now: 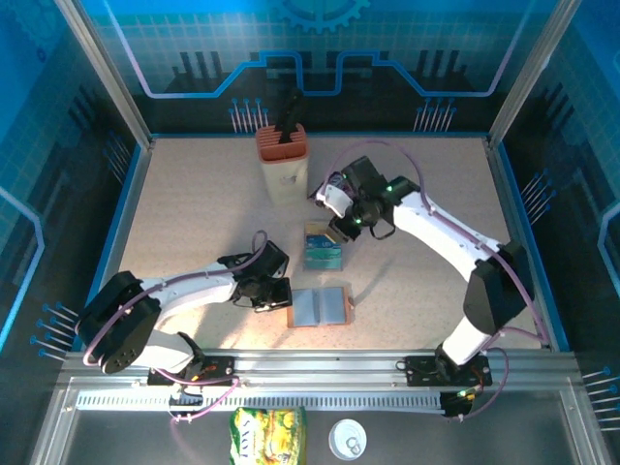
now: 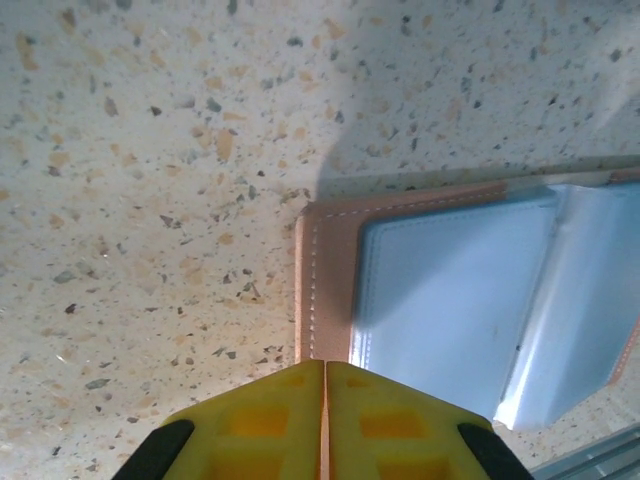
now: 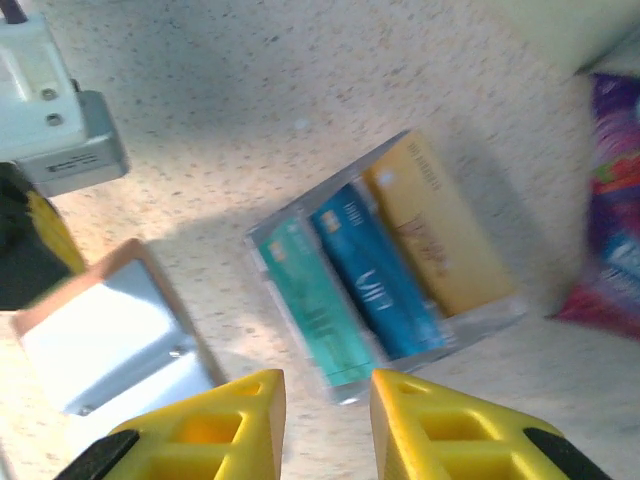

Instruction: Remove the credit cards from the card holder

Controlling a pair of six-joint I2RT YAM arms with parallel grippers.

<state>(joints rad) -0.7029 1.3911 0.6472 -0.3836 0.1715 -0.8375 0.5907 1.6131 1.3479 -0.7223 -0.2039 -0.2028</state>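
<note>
Three credit cards (image 3: 385,275) (teal, blue, yellow) lie near the open card holder (image 1: 320,306). Right gripper (image 3: 328,385) hovers over them, jaws parted, empty. Left gripper (image 2: 325,368) pinched shut on the holder's edge.

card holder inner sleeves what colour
Pale grey-blue sleeves, best seen in the left wrist view.

High rear overview; two close downward wrist views, the card holder (image 2: 325,290) common to all

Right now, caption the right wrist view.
Right fingers, parted, by teal, blue and yellow credit cards; open card holder at left.
</note>
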